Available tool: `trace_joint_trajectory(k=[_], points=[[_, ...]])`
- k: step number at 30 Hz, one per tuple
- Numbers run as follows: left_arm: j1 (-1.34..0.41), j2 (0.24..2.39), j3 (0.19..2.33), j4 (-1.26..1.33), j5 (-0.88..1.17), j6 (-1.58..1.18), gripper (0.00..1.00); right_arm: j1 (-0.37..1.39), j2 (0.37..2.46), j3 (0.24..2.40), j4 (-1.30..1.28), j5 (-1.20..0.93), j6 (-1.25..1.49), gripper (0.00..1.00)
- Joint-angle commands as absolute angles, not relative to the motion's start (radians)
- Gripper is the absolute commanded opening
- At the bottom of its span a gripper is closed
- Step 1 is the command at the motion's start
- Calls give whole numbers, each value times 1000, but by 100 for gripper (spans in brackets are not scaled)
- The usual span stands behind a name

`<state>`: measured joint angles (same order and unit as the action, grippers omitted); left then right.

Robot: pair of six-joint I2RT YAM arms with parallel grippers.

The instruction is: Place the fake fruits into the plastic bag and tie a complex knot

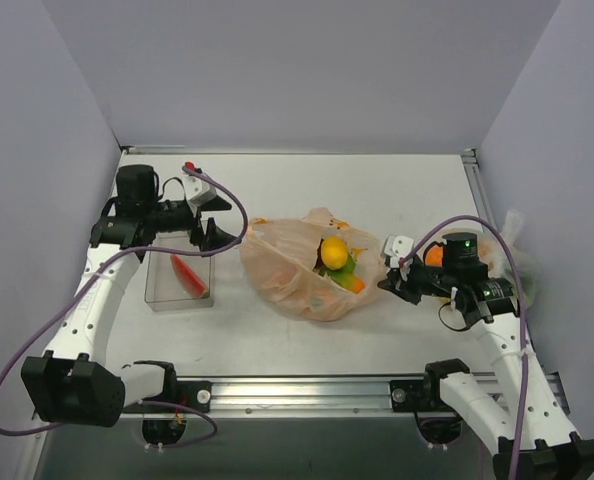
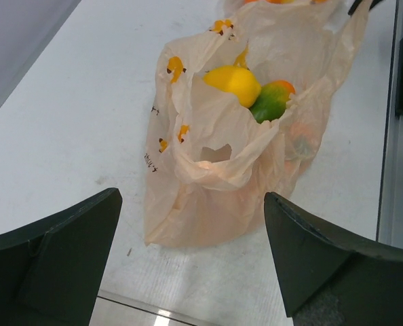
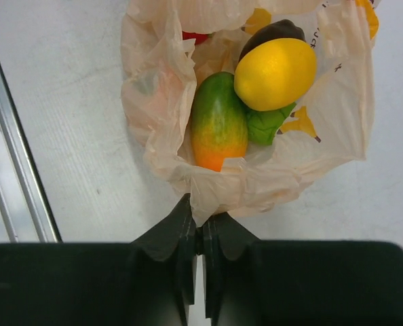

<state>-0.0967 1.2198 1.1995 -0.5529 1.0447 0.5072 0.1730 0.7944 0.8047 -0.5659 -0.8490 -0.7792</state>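
Two arms are mounted at the bottom of the top view, on the near edge of the table (image 1: pixel 397 190). The right gripper (image 3: pixel 201 227), lower right of centre in that view, has its jaws pressed together on a fold of the plastic bag (image 3: pixel 154 102) rim. The bag lies at the table centre with its mouth open. Inside it, the green-and-orange fruit (image 3: pixel 218 129) lies nearest the right gripper. The yellow fruit (image 3: pixel 276 73) rests against it and partly covers a green fruit (image 3: pixel 266 125), and a dark maroon fruit (image 3: pixel 273 32) lies behind the yellow one. An orange round object (image 1: pixel 434 256) sits just beside the right wrist and may be another fruit, though the view is too coarse to confirm. At centre left, a clear tray (image 1: pixel 162 290) holds a red item (image 1: pixel 189 275). The left gripper (image 1: pixel 217 220) is above the tray's far end with its jaws spread wide. It holds nothing, faces the bag and is apart from it.
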Motion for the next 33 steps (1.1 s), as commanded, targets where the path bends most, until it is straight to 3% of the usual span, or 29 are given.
trace_joint_trajectory(k=[1, 7, 13, 17, 18, 21, 22, 23, 25, 26, 27, 33], points=[[-124, 1224, 1177, -578, 1126, 713, 98, 184, 814, 816, -529, -822, -787, 2], [-219, 1250, 1123, -471, 1101, 773, 97, 189, 833, 839, -532, -815, -767, 0], [-241, 1281, 1055, -168, 1101, 554, 97, 202, 848, 868, -538, -807, -755, 0], [-287, 1292, 1033, -96, 1098, 459, 96, 209, 853, 880, -540, -801, -746, 0], [-291, 1286, 1017, 39, 1086, 398, 94, 210, 856, 885, -541, -799, -742, 0], [-293, 1272, 948, 242, 1042, 157, 79, 210, 859, 913, -549, -792, -721, 0], [-299, 1266, 948, 241, 1043, 144, 68, 212, 861, 935, -554, -788, -710, 0], [-301, 1261, 951, 229, 1045, 140, 49, 210, 862, 949, -560, -782, -701, 0], [-295, 1241, 985, 146, 1057, 141, 31, 209, 862, 982, -571, -764, -669, 0], [-278, 1233, 1000, 108, 1071, 153, 11, 210, 861, 1015, -577, -756, -655, 0], [-266, 1226, 1026, 54, 1075, 147, 2, 209, 859, 1032, -583, -749, -644, 0], [-150, 1097, 1067, -59, 1037, 11, 0, 209, 856, 1161, -601, -646, -480, 0]])
